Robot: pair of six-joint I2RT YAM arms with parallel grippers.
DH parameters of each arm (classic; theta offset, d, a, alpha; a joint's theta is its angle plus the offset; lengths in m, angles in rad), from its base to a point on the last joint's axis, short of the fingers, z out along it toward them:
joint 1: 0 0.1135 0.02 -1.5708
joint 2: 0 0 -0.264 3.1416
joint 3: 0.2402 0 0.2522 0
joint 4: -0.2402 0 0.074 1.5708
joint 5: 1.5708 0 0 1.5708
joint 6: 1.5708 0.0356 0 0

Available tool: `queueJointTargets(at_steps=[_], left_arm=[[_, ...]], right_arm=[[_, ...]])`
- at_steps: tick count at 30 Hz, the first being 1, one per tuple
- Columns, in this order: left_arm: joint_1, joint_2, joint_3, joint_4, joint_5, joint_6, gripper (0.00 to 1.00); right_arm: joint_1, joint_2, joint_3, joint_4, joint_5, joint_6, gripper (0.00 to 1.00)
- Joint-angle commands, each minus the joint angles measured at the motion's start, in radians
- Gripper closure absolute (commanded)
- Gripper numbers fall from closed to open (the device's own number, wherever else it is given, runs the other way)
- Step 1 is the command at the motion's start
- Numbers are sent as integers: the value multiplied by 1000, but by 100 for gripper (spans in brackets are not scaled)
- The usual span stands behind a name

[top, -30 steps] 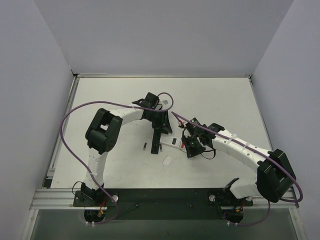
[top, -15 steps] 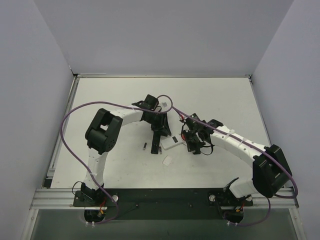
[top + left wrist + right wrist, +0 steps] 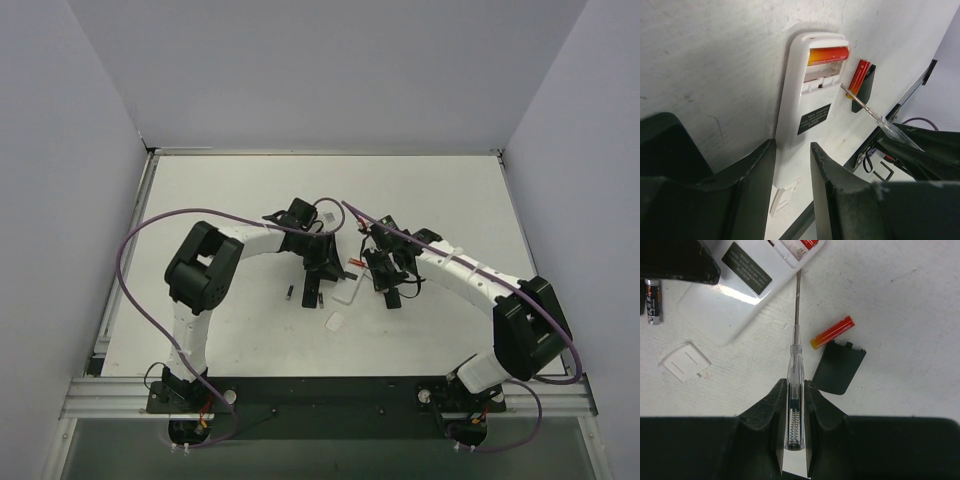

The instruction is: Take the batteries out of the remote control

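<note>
And there the left gripper (image 3: 792, 150) was, fingers part open and resting against the lower end of the white remote (image 3: 805, 95), pinning it flat to the table (image 3: 450, 200). The bay was open at the upper centre of the left wrist view, with the seated battery (image 3: 829, 55), red and orange, lodged at its far end.

The right gripper (image 3: 795, 387) was shut tight on the clear handle of a screwdriver (image 3: 794, 360). Its tip sat at the rim of the bay, just below that cell; whether it touched, hard to say. One loose battery (image 3: 832, 332) lay just right of the shaft, against the black cover (image 3: 840, 367). A dark battery (image 3: 653, 300) lay at the left edge, and a white cover (image 3: 685, 361) below it.

The danger, as I judged it: a thin tip on a round cell. Too steep a pry and it could skid off and gouge the plastic. Too hard and the battery could jump out and roll. And the remote was held at one end only, so a sideways push might swing it.
</note>
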Motion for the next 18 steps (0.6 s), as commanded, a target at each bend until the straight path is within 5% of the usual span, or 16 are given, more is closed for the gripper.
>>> queueJointTargets(at_steps=[1,11,18], left_arm=[[-23,-81,-31,84,30,-38,56],[-42,-139,-67,137,44,-97,56],[6,-101,51,69,13,-69,56]], right_arm=[[-8,25,51,2,25,-41,100],[-34,40,85,9,32,-138,100],[-38,-3,97,-1,35,-113,100]])
